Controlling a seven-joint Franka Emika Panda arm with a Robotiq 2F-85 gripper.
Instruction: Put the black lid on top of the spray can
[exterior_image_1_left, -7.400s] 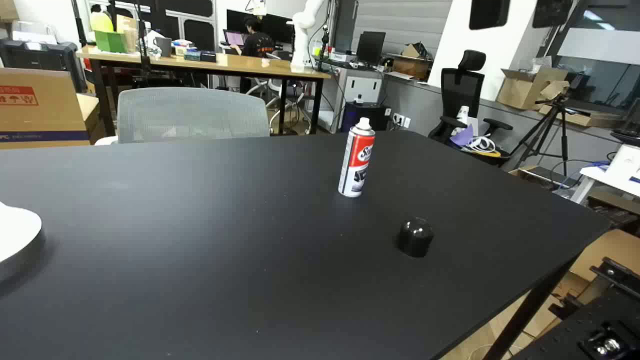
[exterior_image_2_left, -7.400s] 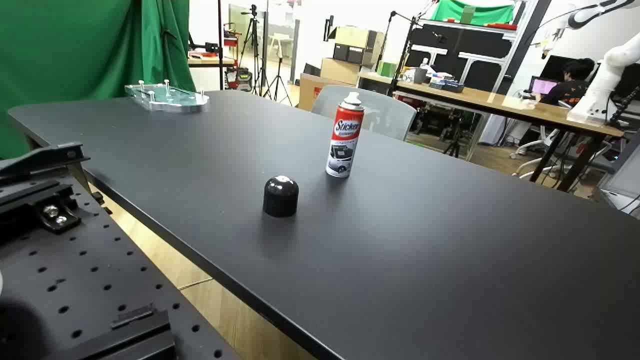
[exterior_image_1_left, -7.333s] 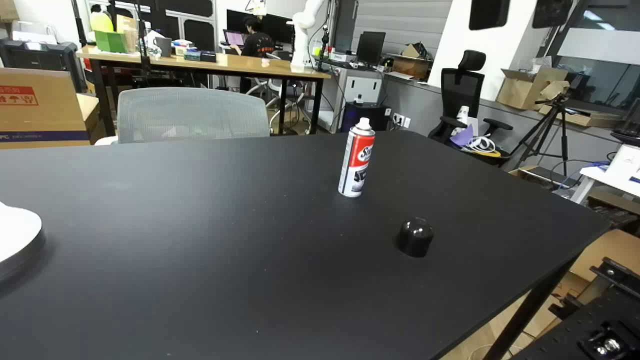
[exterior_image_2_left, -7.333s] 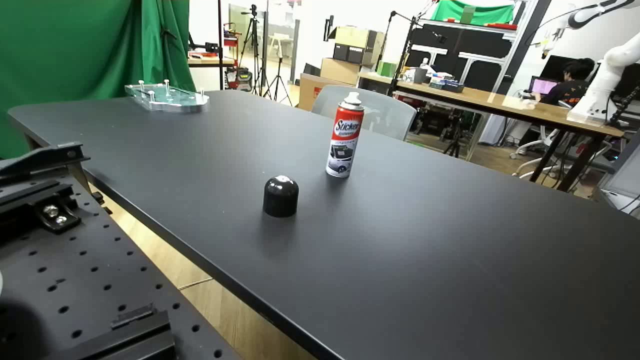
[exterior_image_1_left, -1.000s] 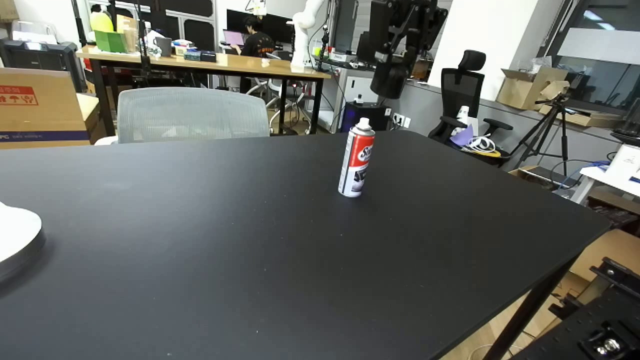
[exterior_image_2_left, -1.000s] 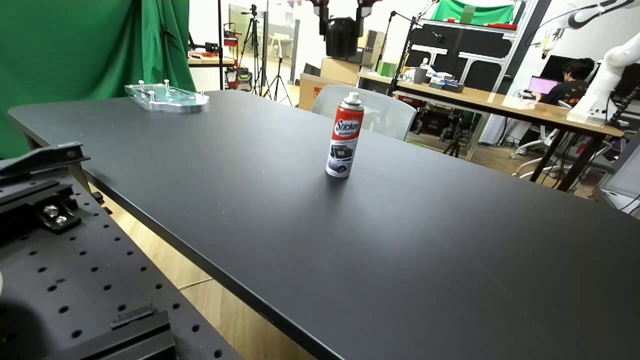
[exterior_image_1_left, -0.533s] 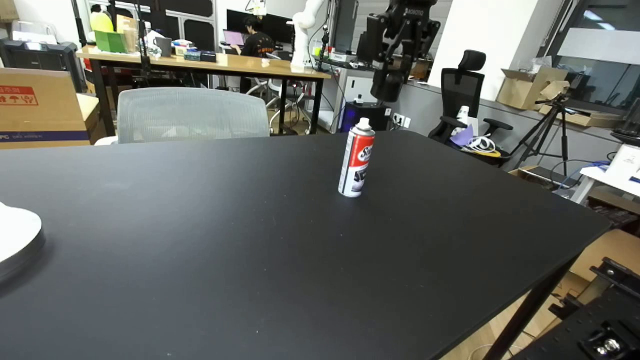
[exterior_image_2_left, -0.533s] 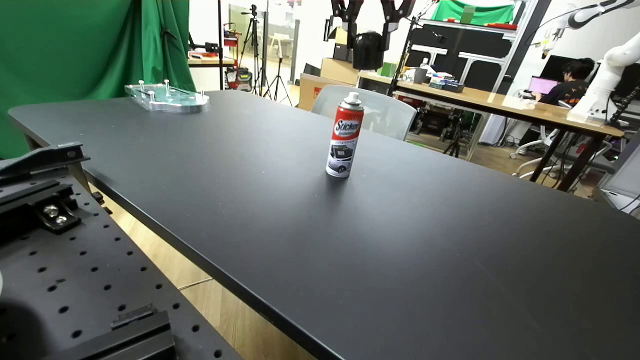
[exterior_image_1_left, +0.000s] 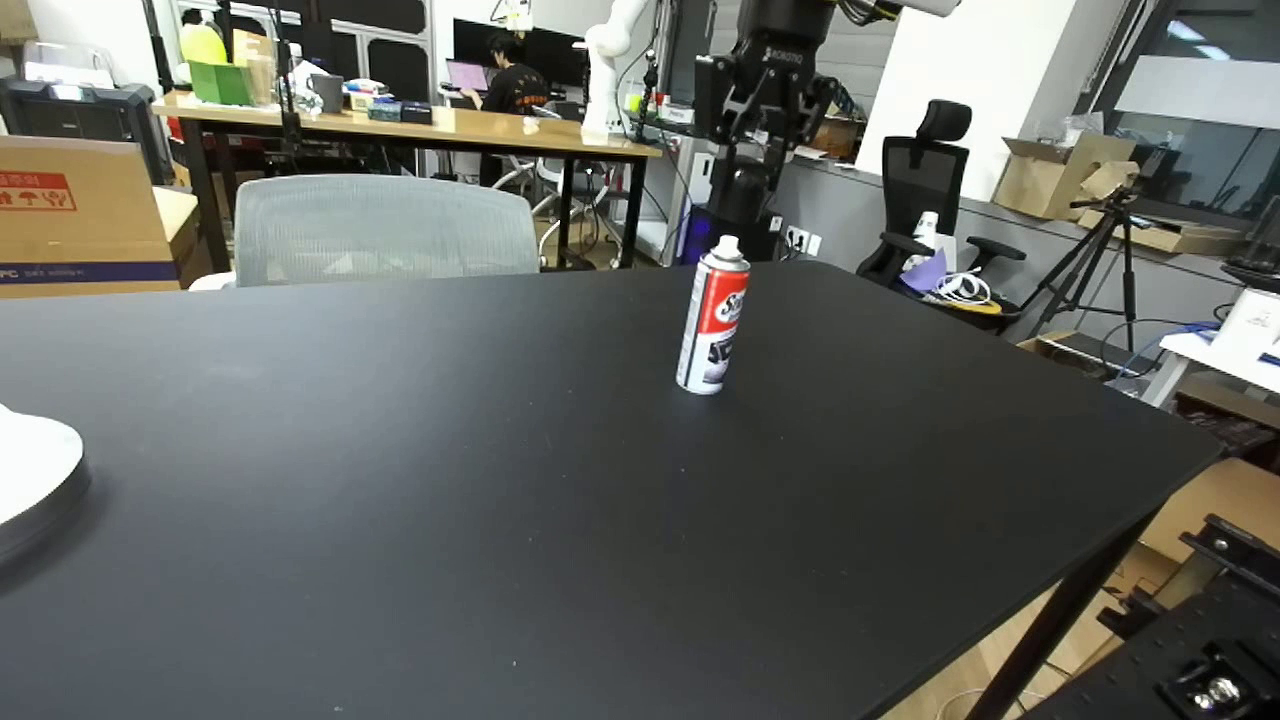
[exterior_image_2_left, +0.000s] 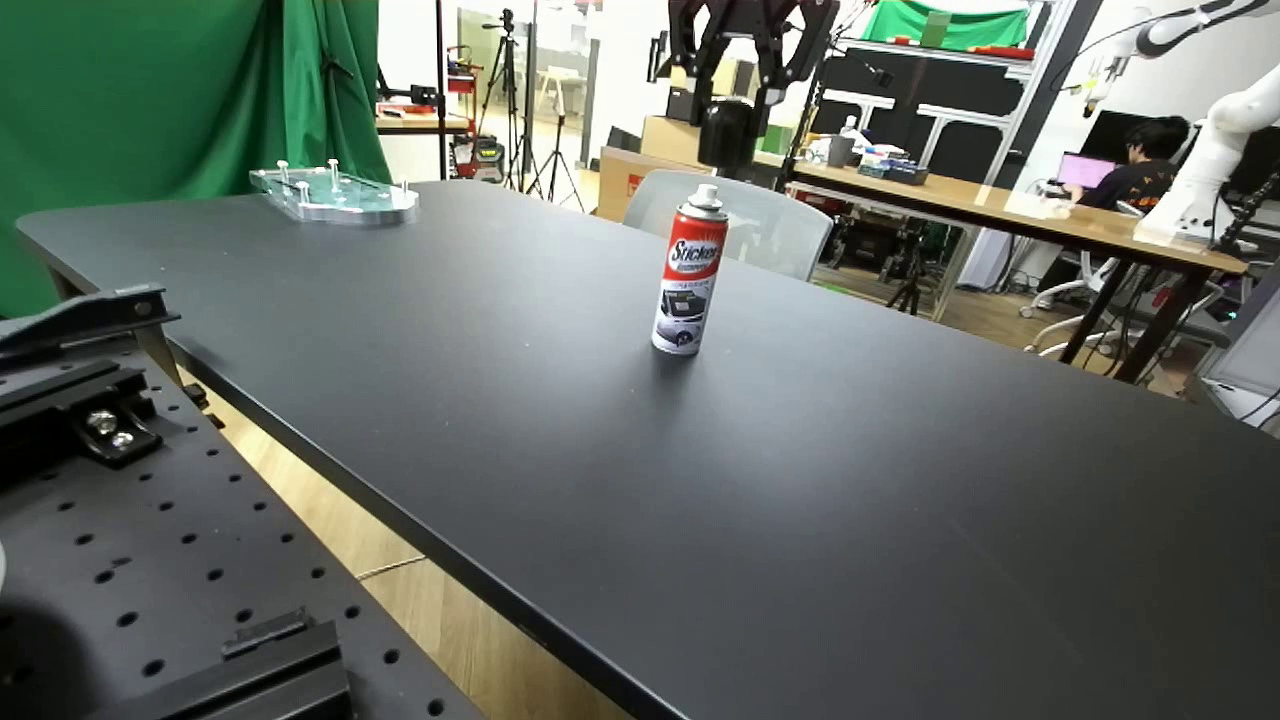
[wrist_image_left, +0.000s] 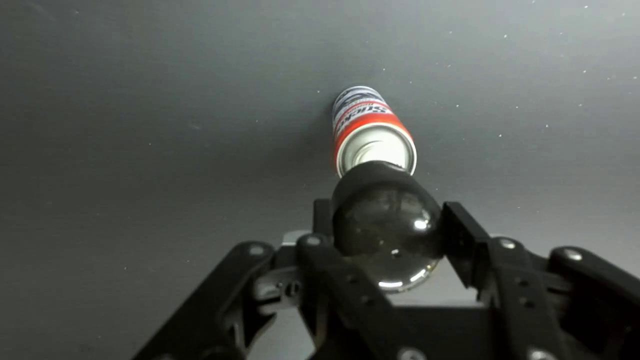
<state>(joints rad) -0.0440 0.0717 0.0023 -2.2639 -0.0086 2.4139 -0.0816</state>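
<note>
The spray can (exterior_image_2_left: 690, 275) stands upright on the dark table, its white nozzle bare, in both exterior views. Above and slightly to one side of it hangs the black lid (exterior_image_2_left: 727, 145), dome up and a little tilted, clear of the nozzle. My gripper (exterior_image_2_left: 733, 112) is shut on the lid, one finger against each side. In the wrist view the lid (wrist_image_left: 385, 215) sits between the fingers (wrist_image_left: 465, 235) and hides part of the top of the can (wrist_image_left: 370, 112). The lid's underside is hidden there.
The dark table (exterior_image_1_left: 400, 500) carries a clear plate with posts (exterior_image_2_left: 340, 195) at its far end. A perforated black board (exterior_image_2_left: 200, 540) runs beside one table edge, and a grey chair (exterior_image_1_left: 385, 230) stands behind another. A white rounded object (exterior_image_1_left: 35, 465) lies at the left.
Several seconds ago the lid stood on the table, with no gripper in view. Over the last second my gripper has come down with the lid toward the can, which has not moved.
</note>
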